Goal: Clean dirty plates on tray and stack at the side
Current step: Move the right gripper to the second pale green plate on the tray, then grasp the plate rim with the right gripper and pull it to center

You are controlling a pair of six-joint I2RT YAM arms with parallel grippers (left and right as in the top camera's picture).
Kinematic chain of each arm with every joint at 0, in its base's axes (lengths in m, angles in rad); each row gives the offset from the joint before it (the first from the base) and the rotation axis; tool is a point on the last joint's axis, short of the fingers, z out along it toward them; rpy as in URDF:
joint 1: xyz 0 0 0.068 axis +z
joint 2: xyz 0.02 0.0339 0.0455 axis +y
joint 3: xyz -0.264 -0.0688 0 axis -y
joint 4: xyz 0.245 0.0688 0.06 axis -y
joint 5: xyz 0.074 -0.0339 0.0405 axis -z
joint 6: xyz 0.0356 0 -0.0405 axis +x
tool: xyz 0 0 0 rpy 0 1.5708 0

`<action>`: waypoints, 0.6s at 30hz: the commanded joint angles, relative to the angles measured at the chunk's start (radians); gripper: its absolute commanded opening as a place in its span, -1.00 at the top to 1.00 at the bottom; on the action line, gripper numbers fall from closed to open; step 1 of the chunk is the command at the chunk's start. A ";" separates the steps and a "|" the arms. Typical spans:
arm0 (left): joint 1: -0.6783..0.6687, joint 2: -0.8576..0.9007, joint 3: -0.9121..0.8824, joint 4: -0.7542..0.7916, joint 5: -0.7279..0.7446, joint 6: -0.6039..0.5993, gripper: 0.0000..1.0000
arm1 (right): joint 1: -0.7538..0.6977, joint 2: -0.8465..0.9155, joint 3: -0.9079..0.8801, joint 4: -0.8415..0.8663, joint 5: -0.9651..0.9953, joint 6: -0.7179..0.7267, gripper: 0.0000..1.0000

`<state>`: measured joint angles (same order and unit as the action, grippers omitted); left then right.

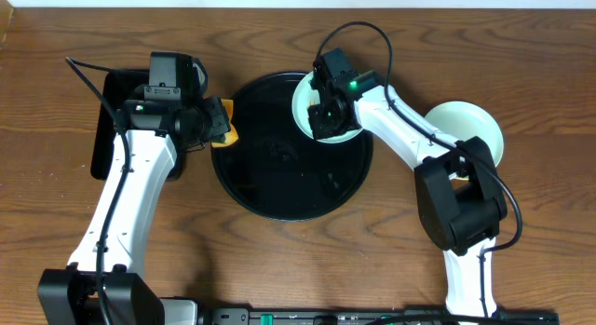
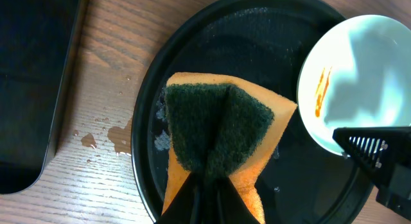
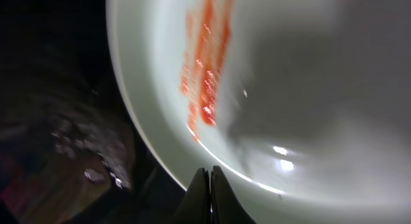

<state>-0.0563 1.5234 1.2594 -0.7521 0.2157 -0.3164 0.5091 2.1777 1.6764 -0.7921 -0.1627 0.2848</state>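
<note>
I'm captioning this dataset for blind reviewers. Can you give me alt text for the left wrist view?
The left fingers pinch a folded orange sponge, green scrub side showing, over a round black tray. At picture right, a pale plate with an orange sauce streak is held at its rim by the right fingers.

Robot lab bench, wooden table (image 1: 279,269)
</note>
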 commanded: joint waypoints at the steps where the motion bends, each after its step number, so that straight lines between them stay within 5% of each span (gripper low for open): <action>1: -0.002 -0.001 0.008 -0.001 0.009 0.005 0.85 | 0.023 0.024 0.023 -0.029 0.016 0.018 0.98; 18: -0.002 -0.001 0.008 -0.001 0.009 0.005 0.85 | 0.103 0.029 0.022 -0.076 -0.015 -0.054 0.98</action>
<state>-0.0563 1.5234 1.2594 -0.7521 0.2157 -0.3164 0.5892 2.1891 1.6768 -0.8642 -0.1177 0.2760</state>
